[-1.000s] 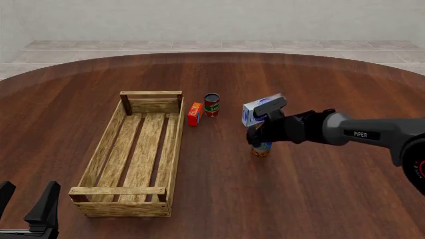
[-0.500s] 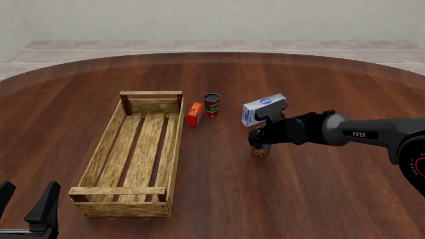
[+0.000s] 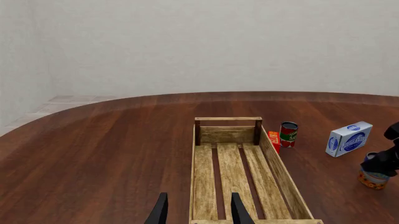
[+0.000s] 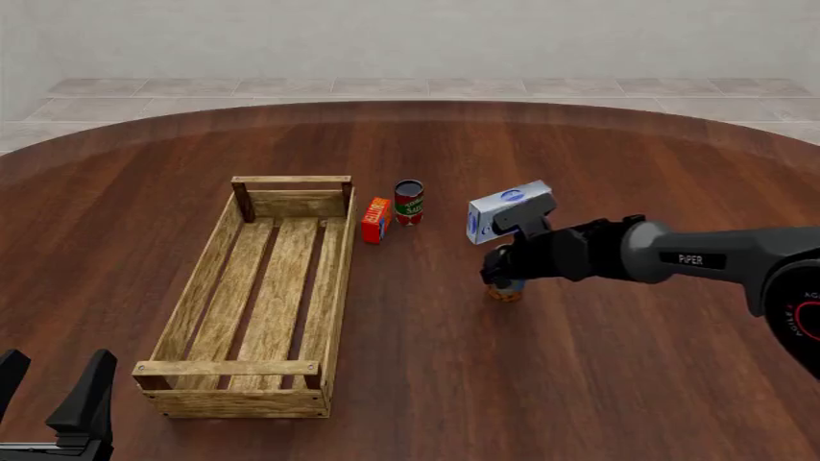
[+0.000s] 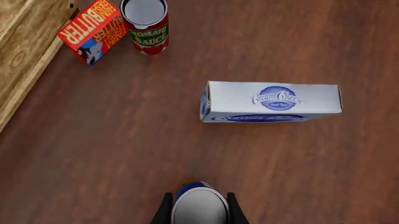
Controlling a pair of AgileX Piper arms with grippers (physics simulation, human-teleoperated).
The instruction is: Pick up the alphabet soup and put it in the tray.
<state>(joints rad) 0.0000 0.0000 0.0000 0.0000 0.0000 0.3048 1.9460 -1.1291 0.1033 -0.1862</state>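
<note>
The right gripper (image 4: pixel 502 272) sits down over the alphabet soup (image 4: pixel 508 288), its two dark fingers (image 5: pixel 166 210) narrowed against either side of the can's pale grey top — in the right wrist view the can fills the gap between them. From the front only the can's orange-yellow lower band shows beneath the gripper, resting on the counter (image 4: pixel 602 375) right of centre. Just beyond the can, on its far side, lies the cream cheese box (image 4: pixel 500 213), white with blue print. Further left and farther back stands the tomato sauce can (image 4: pixel 409 202), red and green, with the small orange butter box (image 4: pixel 375 220) just beside it on the left. The butter box lies close to the right wall of the tray (image 4: pixel 263 293), a long light-wood slatted crate well left of the soup, running near to far. The left gripper (image 4: pixel 49 405) hangs at the near left corner — its fingers spread apart, nothing between them.
</note>
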